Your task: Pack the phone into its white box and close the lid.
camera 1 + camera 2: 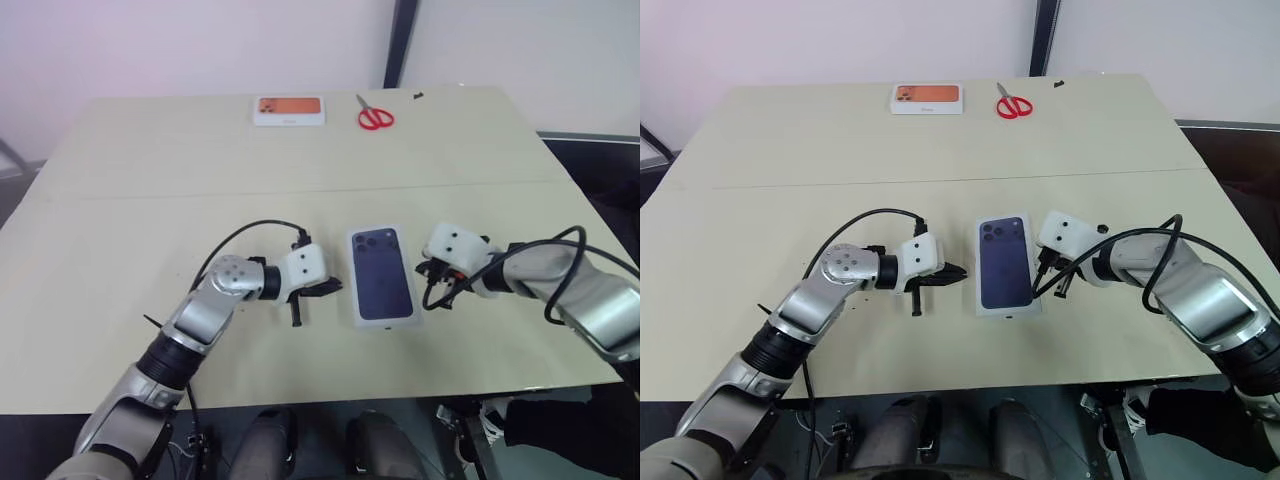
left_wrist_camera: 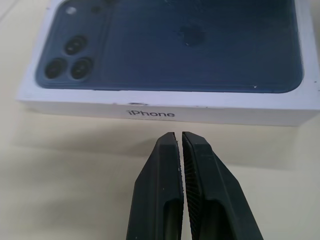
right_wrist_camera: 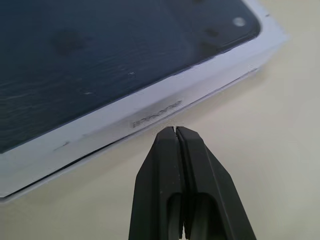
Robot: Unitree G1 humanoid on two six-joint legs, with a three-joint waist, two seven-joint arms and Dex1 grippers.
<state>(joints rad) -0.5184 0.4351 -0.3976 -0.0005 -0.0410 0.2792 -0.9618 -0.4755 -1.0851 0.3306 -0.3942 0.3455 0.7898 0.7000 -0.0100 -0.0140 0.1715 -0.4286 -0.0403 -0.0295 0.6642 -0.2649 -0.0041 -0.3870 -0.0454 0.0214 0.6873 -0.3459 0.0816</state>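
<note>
Near the table's point(image 1: 120, 190) front edge lay the lid point(image 1: 381, 276), closed on the white box, flanked by the left gripper point(image 1: 318, 292) and the right gripper point(image 1: 436, 282), both pinched together on nothing

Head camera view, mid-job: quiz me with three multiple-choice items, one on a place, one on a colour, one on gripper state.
1. Where are the scissors?
A. beside the white box with the orange picture, at the table's far edge
B. on the closed box
C. in the left gripper

2. What colour are the scissor handles?
A. blue
B. red
C. black

3. How are the left gripper and right gripper?
A. both open
B. both shut, empty
C. both gripping the white lid with the dark blue phone print

Answers: 1 A, they lie next to that box; 2 B, red loops; 3 B, fingers pressed together, flanking the lid.
</note>
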